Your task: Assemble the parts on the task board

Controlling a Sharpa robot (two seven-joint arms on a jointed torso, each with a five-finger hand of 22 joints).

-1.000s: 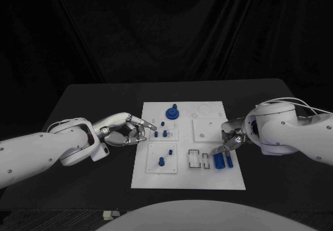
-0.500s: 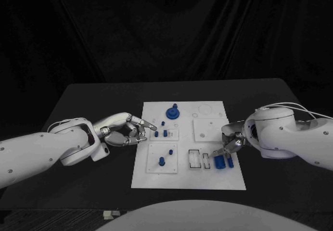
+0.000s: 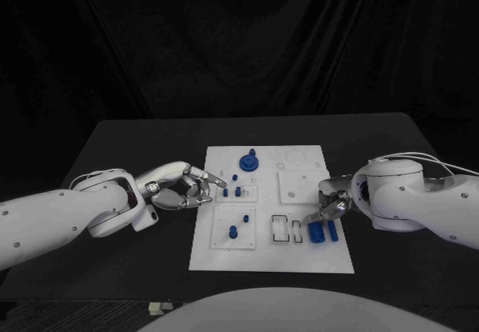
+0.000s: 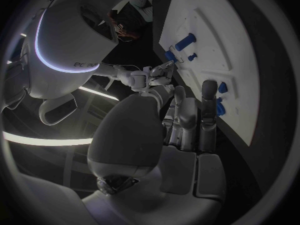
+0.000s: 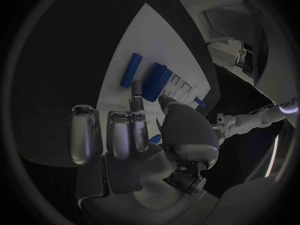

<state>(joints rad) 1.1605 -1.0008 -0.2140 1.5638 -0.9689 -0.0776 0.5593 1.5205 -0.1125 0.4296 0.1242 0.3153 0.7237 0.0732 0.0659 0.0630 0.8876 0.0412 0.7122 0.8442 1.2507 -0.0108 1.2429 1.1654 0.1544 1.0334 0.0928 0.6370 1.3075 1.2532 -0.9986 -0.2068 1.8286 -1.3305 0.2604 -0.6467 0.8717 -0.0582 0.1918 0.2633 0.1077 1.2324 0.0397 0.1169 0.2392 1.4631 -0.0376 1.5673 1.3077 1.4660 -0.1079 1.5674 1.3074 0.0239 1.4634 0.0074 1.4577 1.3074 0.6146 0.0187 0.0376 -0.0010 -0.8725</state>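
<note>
The white task board lies mid-table. My left hand hovers at its left edge with fingers loosely curled and nothing in them; one fingertip reaches near two small blue pegs. My right hand is at the board's right edge, a fingertip and the thumb pointing down at the far ends of the blue bars lying flat there. A bit of blue shows under that thumb; I cannot tell whether it is held.
A blue round part stands at the board's far end. Two blue pegs stand in the near-left plate, beside two empty slot frames. Black table surrounds the board.
My right arm has drawn slightly in and down, bringing its fingertips closer to the blue bars. The left hand has stayed where it was. The parts have not moved.
</note>
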